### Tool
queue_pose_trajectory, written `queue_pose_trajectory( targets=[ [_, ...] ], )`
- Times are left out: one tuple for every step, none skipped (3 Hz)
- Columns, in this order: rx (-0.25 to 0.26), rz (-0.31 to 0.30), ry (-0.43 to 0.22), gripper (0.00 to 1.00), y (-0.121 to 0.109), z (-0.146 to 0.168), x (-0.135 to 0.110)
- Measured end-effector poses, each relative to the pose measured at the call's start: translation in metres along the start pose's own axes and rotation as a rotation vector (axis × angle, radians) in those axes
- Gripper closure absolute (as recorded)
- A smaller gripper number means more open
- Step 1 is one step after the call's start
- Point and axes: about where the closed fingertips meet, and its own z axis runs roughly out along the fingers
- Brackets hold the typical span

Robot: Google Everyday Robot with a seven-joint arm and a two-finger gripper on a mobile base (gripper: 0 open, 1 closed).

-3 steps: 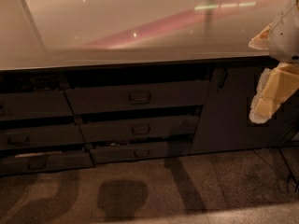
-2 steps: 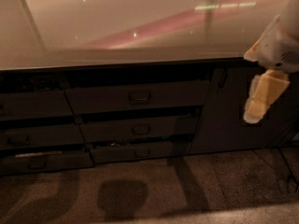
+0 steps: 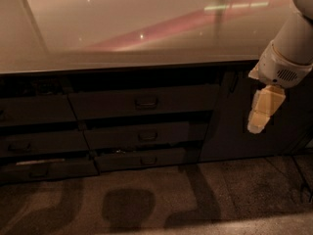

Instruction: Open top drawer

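At the far left a column of three narrow dark grey drawer fronts [image 3: 39,142] runs out of the picture's left side, the lowest carrying a pale strip [image 3: 39,161] along its upper edge. Above everything lies the glossy beige countertop [image 3: 122,28], whose front edge overhangs the drawers and leaves a band of shadow beneath it. Below, the speckled brown floor [image 3: 54,204] stretches across the whole width in front of the cabinets, crossed by soft dark shadows.

The wide dark grey top drawer [image 3: 107,104] sits in the middle column, directly under the counter's edge. Its left end is just beside the upper left drawer front and its right end just beside the tall dark cabinet door [image 3: 227,121]. It is the widest and tallest front in its column, with a small dark loop handle [image 3: 145,102] at its centre. A wide dark gap runs along its top. The space in front of its handle is open, with nothing touching it. Under it sit two shorter, narrower dark drawer fronts [image 3: 142,136] with like handles, each stepped in a little from the one above.

At the right, the white rounded robot arm [image 3: 293,43] comes down from the upper right corner. Its cream-coloured two-finger gripper [image 3: 256,125] hangs pointing downward in front of the cabinet door, well apart from the top drawer's handle and to its right. The gripper is open, and it holds nothing that shows
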Motion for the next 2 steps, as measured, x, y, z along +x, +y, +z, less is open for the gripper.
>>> queue_pose_trajectory(
  targets=[
    [0.039,-0.012,0.019,0.0,0.007,0.001,0.002],
    [0.148,-0.074,0.017,0.0,0.036,-0.014,0.003]
  ],
)
